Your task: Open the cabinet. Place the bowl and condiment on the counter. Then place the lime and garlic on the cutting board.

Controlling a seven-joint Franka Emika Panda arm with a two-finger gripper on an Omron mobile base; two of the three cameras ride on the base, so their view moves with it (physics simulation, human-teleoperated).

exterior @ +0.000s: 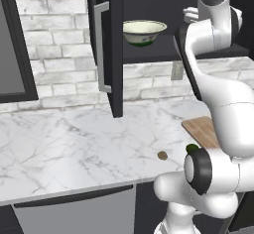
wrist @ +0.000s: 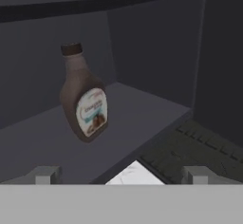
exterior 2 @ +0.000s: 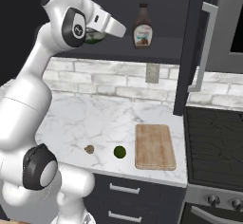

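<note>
White marble worktop carries lime, garlic and board, while we hold our gripper, jaws apart, before the bottle on the open cabinet's shelf, probably to grasp it, bowl alongside.

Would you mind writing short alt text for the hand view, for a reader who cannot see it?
A slim dark-brown condiment bottle with a dark cap and pale label stands on the dark shelf inside the open cabinet, ahead and left of the gripper, whose open fingertips hold nothing. Beyond the shelf's edge, a patch of white counter shows below.
</note>
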